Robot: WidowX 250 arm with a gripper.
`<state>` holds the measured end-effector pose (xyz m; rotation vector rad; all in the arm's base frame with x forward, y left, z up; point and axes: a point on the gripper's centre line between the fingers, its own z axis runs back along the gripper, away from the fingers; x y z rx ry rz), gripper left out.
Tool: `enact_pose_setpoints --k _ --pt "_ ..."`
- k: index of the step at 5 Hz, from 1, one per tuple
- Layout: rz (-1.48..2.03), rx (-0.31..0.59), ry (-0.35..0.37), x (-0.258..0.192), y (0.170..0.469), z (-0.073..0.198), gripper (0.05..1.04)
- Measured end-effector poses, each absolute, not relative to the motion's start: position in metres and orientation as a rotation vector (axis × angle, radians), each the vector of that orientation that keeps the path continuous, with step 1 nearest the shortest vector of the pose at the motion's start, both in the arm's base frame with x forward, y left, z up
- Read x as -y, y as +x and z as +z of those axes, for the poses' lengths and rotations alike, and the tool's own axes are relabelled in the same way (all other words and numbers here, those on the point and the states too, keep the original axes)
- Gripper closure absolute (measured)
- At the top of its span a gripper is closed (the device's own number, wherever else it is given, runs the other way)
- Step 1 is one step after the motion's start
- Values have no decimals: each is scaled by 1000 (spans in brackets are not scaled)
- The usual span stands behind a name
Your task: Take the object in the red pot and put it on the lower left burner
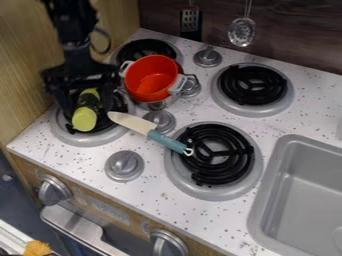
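The upright-or-tilted pose is uncertain for the yellow-green cylindrical object (85,116), observed over the grey-rimmed, black-coiled lower left burner (83,140); whether it is pinched by the black gripper (85,96) cannot be told. Coil support should be confirmed before release, then withdrawal made straight up, with the red metal pot (151,78) at two o'clock, blue-handled knife (150,131) at three and wooden wall (23,75) at ten avoided.

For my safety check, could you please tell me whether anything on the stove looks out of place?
The knife looks misplaced: its handle extends over the edge of the lower right burner. The red pot sits off-centre, only partly over the upper left burner.
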<state>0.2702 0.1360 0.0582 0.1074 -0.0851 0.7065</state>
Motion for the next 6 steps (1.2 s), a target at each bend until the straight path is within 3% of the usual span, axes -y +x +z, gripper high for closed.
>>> enact_pose_setpoints --k 1,2,5,6 --pt "750 65 128 -126 270 75 83" --pt "787 135 92 -118 278 89 83" --pt "555 233 70 -51 302 93 83" --pt "582 183 76 -30 295 92 83"
